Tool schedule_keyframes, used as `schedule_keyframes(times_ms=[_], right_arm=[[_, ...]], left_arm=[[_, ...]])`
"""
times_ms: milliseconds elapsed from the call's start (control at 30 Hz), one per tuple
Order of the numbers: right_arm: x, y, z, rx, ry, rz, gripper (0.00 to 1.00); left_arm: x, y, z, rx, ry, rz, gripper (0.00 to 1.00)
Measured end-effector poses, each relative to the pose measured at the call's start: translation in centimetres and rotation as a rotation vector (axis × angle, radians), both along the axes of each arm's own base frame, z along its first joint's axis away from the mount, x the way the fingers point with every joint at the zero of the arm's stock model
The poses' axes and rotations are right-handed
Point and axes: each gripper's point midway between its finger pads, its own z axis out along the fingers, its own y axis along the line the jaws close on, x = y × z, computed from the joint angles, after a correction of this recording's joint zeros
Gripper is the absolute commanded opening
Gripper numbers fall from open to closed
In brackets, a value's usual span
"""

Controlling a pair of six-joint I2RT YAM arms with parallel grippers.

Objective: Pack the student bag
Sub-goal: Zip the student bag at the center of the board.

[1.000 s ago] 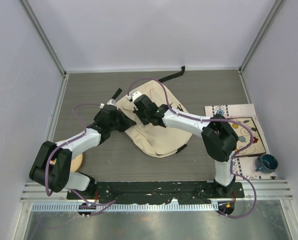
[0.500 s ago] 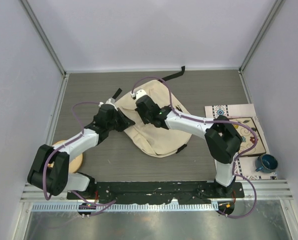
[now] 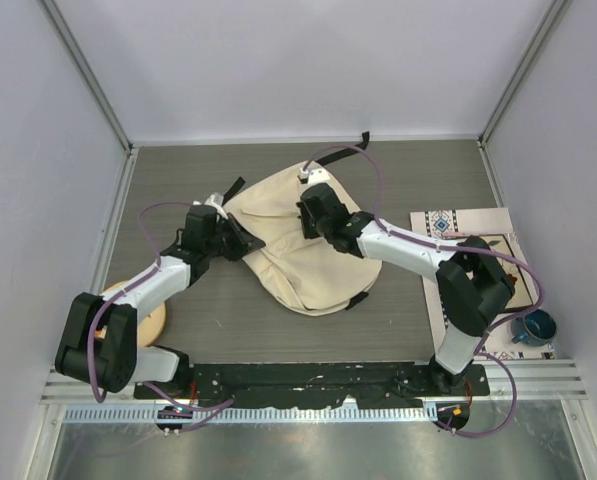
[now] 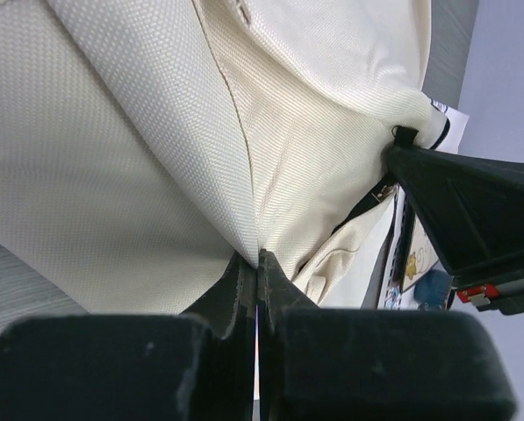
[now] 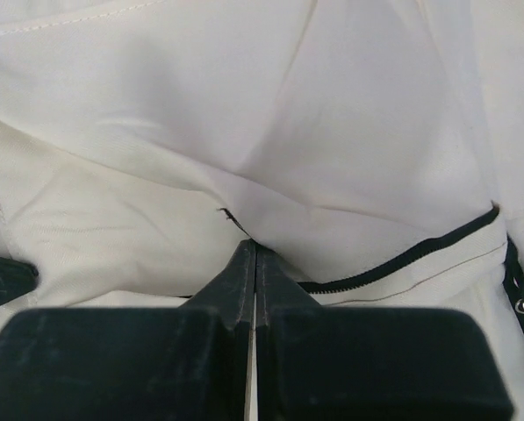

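Note:
The student bag (image 3: 298, 255), a large cream backpack with black straps, lies in the middle of the table. My left gripper (image 3: 246, 243) is at its left edge. In the left wrist view its jaws (image 4: 258, 257) are shut on a fold of the cream fabric (image 4: 156, 158). My right gripper (image 3: 316, 215) is on the bag's upper part. The right wrist view shows its jaws (image 5: 254, 245) shut on a pinch of cloth just above a black zipper line (image 5: 411, 259). The fabric is stretched between the two grippers. The right gripper's black body (image 4: 472, 206) shows in the left wrist view.
A patterned board on a white mat (image 3: 483, 265) and a blue mug (image 3: 533, 326) lie at the right. A round wooden disc (image 3: 150, 322) lies under my left arm. Black straps (image 3: 343, 152) trail behind the bag toward the back wall.
The right gripper closed on the bag's fabric and pulled it right and back. The left gripper drew slightly left. The bag's top is now spread wider.

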Motion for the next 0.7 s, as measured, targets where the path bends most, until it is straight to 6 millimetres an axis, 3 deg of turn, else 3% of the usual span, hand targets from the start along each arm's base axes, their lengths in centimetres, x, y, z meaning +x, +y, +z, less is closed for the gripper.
schedule_keyframes(times_ms=[400, 700], right_arm=[[1.6, -4.0, 1.4, 0.107, 0.0, -0.099, 0.01], [2.0, -5.3, 0.9, 0.116, -0.005, -0.154, 0.01]], left_arm=[[0.1, 1.4, -0.2, 0.0, 0.01, -0.012, 0.0], [0.0, 2.9, -0.5, -0.006, 0.035, -0.006, 0.0]])
